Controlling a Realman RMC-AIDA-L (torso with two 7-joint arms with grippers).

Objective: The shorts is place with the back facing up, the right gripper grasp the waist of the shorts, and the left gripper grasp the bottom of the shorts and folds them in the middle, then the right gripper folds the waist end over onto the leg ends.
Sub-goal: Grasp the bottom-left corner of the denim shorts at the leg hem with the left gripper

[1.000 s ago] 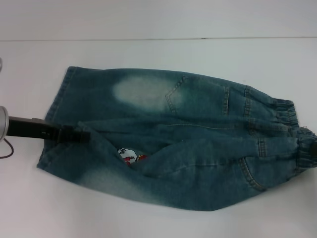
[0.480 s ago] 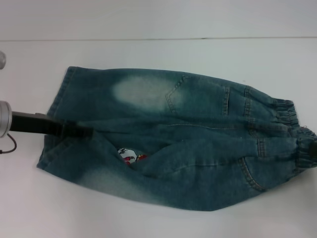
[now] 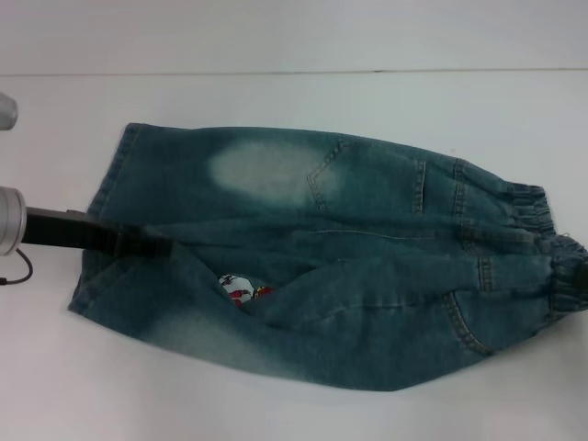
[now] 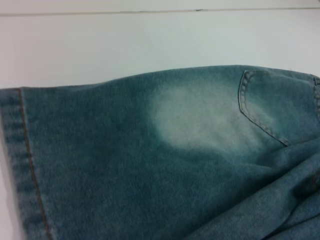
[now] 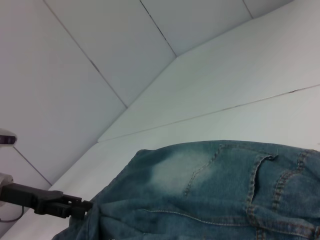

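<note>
The shorts (image 3: 322, 239) lie across the white table, back pockets up, with the near half bunched toward the middle. A bit of the cartoon print (image 3: 241, 287) peeks out of a crease. The elastic waist (image 3: 533, 207) is at the right and the leg hems (image 3: 115, 175) at the left. My left gripper (image 3: 156, 246) reaches in from the left on its silver cuff and is shut on the bottom of the shorts between the two legs. It also shows as the left gripper (image 5: 85, 206) in the right wrist view. Only a black sliver of my right gripper (image 3: 581, 276) shows, against the bunched waistband.
The white table (image 3: 294, 101) runs on beyond the shorts to a white back wall (image 3: 294, 32). A thin black cable (image 3: 18, 271) hangs below the left cuff. The left wrist view holds the far leg's stitched hem (image 4: 22, 165) and pale faded patch (image 4: 200, 120).
The left arm has crept a little to the right, its fingers sliding slightly further in over the hem. The shorts and the right gripper look unmoved.
</note>
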